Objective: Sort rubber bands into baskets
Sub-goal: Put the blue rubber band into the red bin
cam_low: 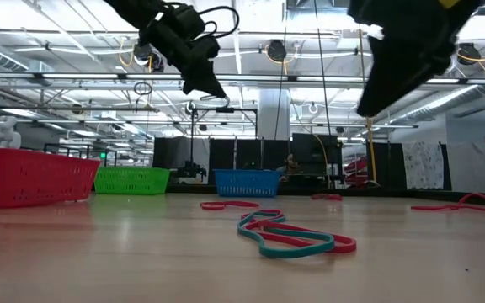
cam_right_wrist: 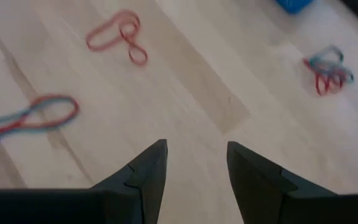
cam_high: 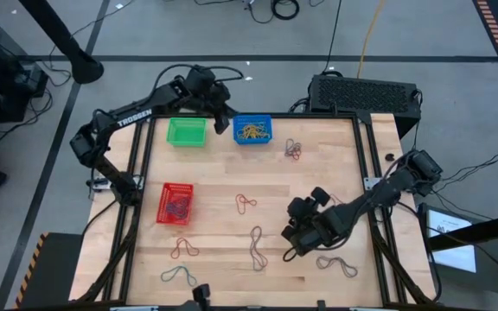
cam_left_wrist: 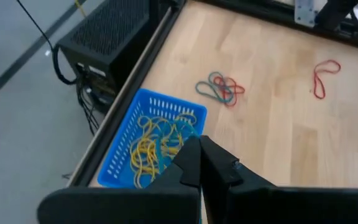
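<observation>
Three baskets sit on the table (cam_high: 318, 138). The green basket (cam_high: 186, 131) at the far edge looks bare inside. Just beside it, toward the right arm's side, the blue basket (cam_high: 252, 130) holds a tangle of yellow bands (cam_left_wrist: 154, 144). The red basket (cam_high: 175, 204) stands nearer, on the left arm's side, with a few dark and red bands in it — too small to count.

The remaining loose bands lie on the wood: a red-and-blue cluster (cam_high: 293, 149) near the blue basket, a red loop (cam_high: 245, 203) mid-table, a red-and-teal twist (cam_high: 256, 246) nearer the front, more at the front edge (cam_high: 180, 276) and one by the right arm (cam_high: 337, 264).

The left gripper (cam_high: 224, 117) hangs above the gap between the green and blue baskets, its fingers (cam_left_wrist: 199, 163) pressed together with a thin teal band hanging from them. The right gripper (cam_high: 293, 231) hovers over bare wood toward the front right, fingers (cam_right_wrist: 149, 168) spread apart and empty — no band touches them.
</observation>
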Available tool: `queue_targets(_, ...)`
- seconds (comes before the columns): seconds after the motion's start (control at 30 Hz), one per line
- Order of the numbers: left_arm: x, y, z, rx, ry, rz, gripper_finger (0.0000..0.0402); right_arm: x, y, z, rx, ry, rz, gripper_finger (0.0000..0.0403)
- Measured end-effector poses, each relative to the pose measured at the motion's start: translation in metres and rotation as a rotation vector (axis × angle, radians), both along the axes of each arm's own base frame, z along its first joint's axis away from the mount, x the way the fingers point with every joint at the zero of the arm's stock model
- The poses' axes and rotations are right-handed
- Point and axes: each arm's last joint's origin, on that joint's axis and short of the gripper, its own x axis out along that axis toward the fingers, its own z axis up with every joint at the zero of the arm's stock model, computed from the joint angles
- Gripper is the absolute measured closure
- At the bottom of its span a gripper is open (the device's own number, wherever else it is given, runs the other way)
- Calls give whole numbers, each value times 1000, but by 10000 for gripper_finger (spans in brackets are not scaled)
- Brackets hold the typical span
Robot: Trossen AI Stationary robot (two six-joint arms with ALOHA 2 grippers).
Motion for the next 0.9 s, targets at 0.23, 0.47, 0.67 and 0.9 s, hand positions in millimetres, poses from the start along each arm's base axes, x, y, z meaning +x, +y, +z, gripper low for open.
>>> queue_targets(0.23, -13, 14, -1, -11, 14, 53, 402, 12, -3, 3, -49, -64, 55, 243)
queue_targets(0.47, -34, 23, -11, -93, 138, 133, 402, 19, -9, 7, -171, -133, 42, 243)
queue_targets(0.67, -40, 24, -15, -119, 175, 151, 402, 25, -17, 9, -196, -149, 26, 243)
queue_targets(0.9, -67, -3, -12, -237, 375, 172, 402, 30, -15, -5, -223, -94, 49, 243)
